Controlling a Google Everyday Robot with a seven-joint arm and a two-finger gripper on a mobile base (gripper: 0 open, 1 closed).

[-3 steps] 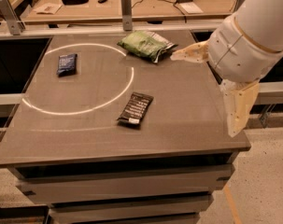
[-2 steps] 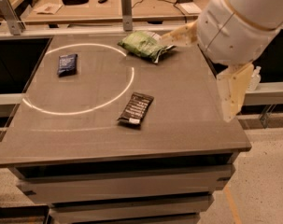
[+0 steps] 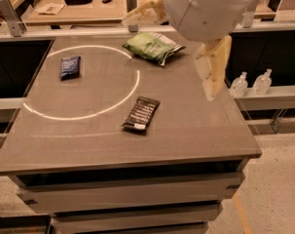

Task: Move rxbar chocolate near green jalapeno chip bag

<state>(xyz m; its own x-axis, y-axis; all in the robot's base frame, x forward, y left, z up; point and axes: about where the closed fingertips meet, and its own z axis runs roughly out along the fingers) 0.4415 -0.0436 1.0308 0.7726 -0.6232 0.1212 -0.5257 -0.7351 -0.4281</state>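
Camera view shows the gripper [image 3: 169,57] held high over the table's [image 3: 200,135] far right side. Its fingers are spread wide apart and hold nothing, which I judge to be readiness for a descent. The rxbar chocolate [image 3: 141,113] lies flat just outside the white ring [image 3: 49,115], well apart from the green jalapeno chip bag [image 3: 152,47] at the far edge, so the move is not yet done. Count: one bar, one chip bag, one dark blue packet [image 3: 69,67], and two clear bottles [image 3: 239,85] on the side shelf.
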